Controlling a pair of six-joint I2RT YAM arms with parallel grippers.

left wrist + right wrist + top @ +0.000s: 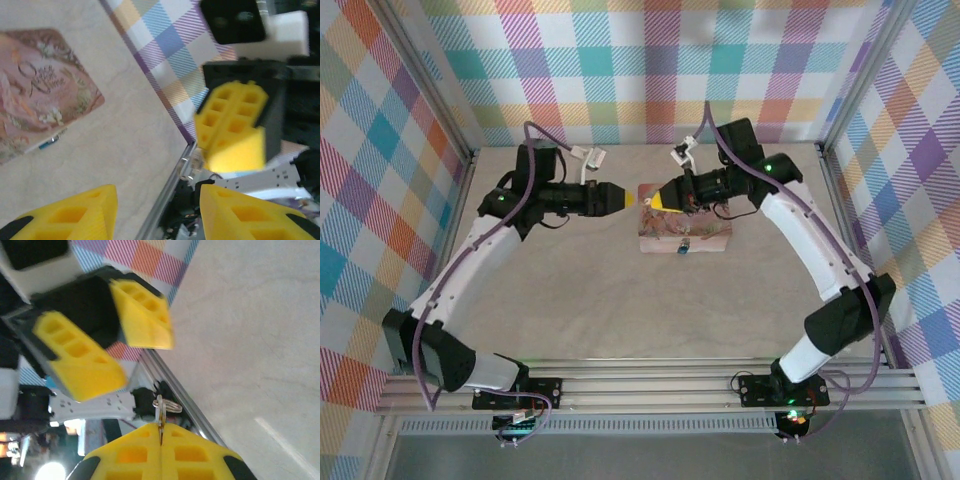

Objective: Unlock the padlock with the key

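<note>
The key (160,413), thin grey metal with a small ring, sticks out of my right gripper (161,429), which is shut on it. In the top view the right gripper (656,203) hovers over the left end of the pink picture box (692,235), tip to tip with my left gripper (627,200). The left gripper (157,202) is open with nothing between its fingers; its fingers (82,360) stand apart in the right wrist view. The blue padlock (684,245) hangs at the box's near edge, and shows as a blue sliver (50,144) in the left wrist view.
The beige table (620,300) is fenced by an aluminium frame (650,378) at the near edge and checked cloth walls (650,70) on three sides. Both arms reach inward from the sides, leaving the near half of the table free.
</note>
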